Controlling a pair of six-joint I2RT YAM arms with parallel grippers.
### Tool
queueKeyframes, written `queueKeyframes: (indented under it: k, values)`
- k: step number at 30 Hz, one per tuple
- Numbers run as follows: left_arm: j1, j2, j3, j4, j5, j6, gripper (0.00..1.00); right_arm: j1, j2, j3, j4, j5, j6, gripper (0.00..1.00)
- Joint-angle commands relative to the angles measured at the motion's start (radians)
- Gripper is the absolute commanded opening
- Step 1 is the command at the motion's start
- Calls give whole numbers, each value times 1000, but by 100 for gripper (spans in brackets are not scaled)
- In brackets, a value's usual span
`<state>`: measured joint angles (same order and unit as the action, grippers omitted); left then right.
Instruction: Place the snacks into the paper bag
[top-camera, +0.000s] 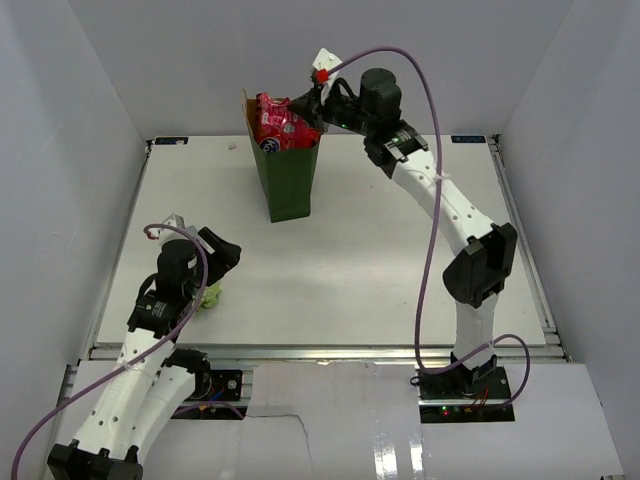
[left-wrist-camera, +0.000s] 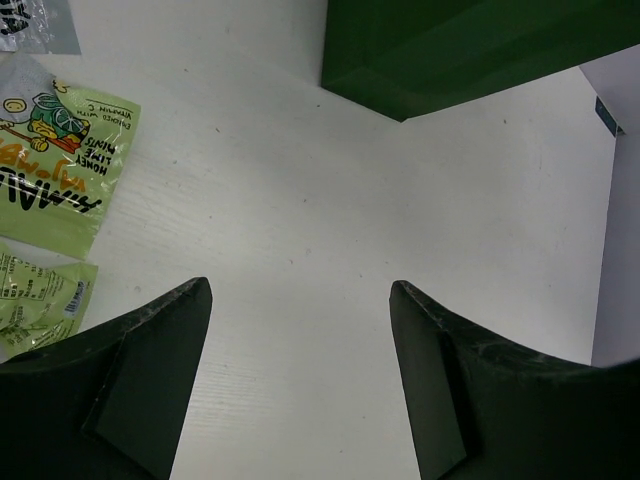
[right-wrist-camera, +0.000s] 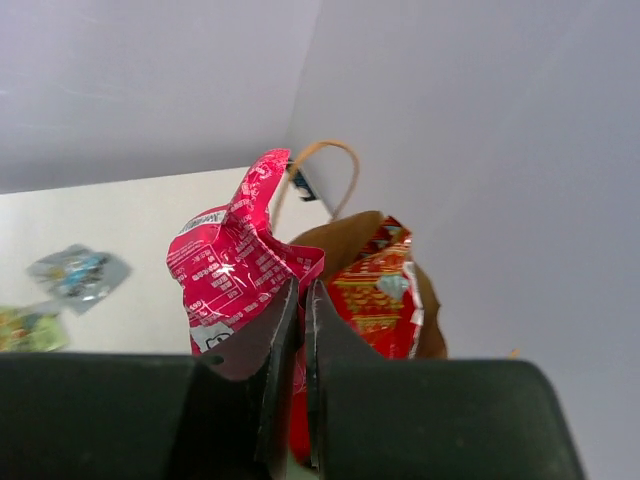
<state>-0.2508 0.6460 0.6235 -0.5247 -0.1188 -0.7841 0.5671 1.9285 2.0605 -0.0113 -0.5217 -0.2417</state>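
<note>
Left gripper (left-wrist-camera: 300, 292): jaws wide apart with nothing between them, well above the table, at about 8 o'clock from the table's middle
Right gripper (right-wrist-camera: 298, 300): fingers pressed almost together, pinching the edge of a red crinkly bag (right-wrist-camera: 235, 262) at the mouth of the paper bag, near 12 o'clock
Surface: white table (top-camera: 360, 260), matt, with a metal rail along its near edge
Room: plain pale grey walls (top-camera: 80, 120) closing in three sides
Green packets: two, both flat on the table beside the left gripper; the larger green packet (left-wrist-camera: 65, 165) lies at 10 o'clock in the left wrist view, and the smaller green packet (left-wrist-camera: 40, 300) at 8 o'clock, just below it; whether they overlap I cannot tell
Silvery packet (right-wrist-camera: 78, 272): one, flat on the table, well apart from the paper bag
Paper bag (top-camera: 287, 180): one, upright, dark green outside and brown inside, at 11 o'clock on the table
Red bags: two; the pinched one stands up out of the paper bag's mouth, and the second red bag (right-wrist-camera: 380, 290) sits inside at its 3 o'clock, touching it
</note>
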Motion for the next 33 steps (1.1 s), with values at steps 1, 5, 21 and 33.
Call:
queueKeyframes:
  k: [1,5,21,33]
  values:
    - [1,-46,38,-38,-27,-38,82,7,107,85,57,271,-86,8]
    - [1,-75,36,-64,-47,-64,82,40,150,73,151,333,-145,8]
    - [1,102,97,-103,-103,-89,82,45,38,32,81,129,-150,78]
    - [111,585,214,-267,-304,-22,78,-124,-433,-688,-372,-486,-474,98]
